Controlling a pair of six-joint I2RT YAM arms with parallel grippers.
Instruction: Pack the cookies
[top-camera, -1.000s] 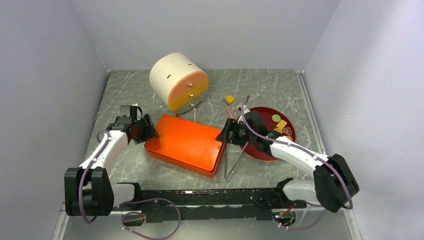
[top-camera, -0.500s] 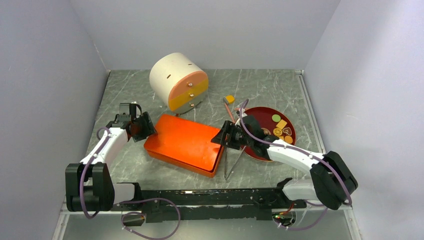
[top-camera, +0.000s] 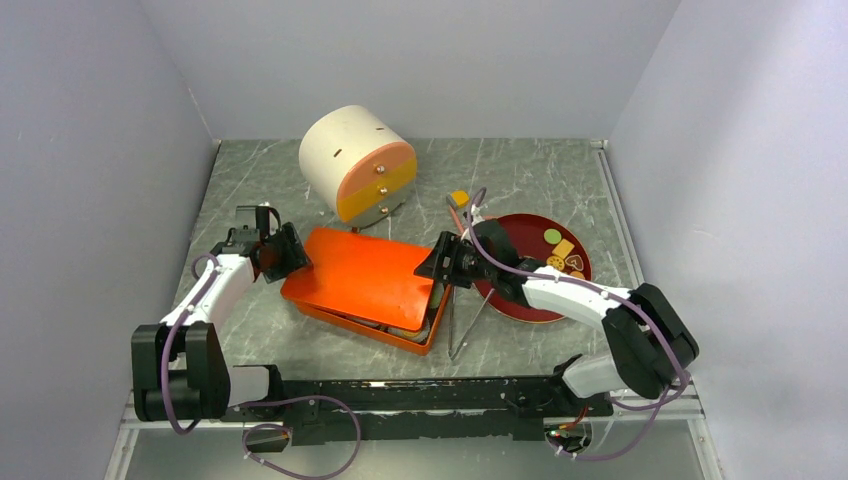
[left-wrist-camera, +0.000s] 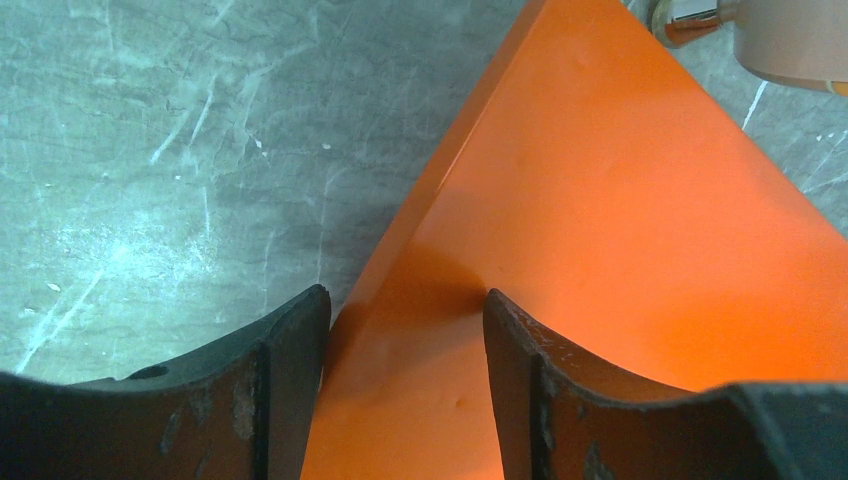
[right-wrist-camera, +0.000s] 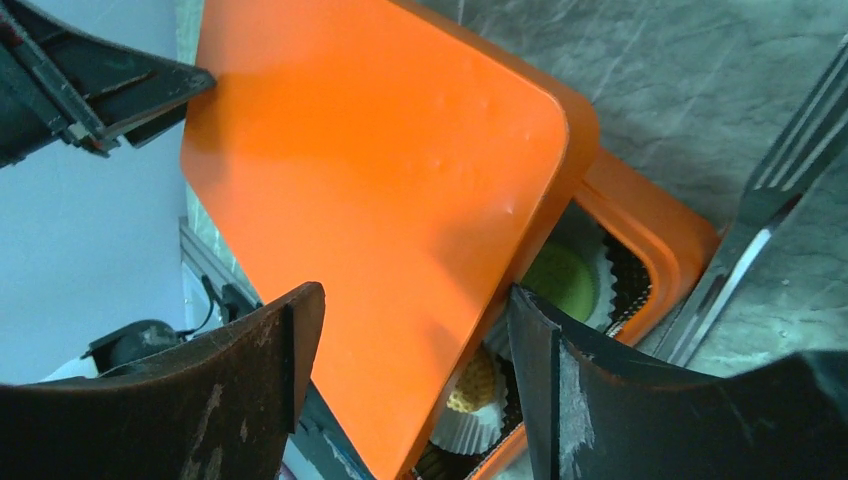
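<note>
My left jaws are part open at the orange lid's left corner and my right jaws wide open at its right end, pushing it aside, tilted above the orange box. Under the lid, a green cookie sits in a paper cup. Right of the lid, more cookies lie on the dark red plate.
</note>
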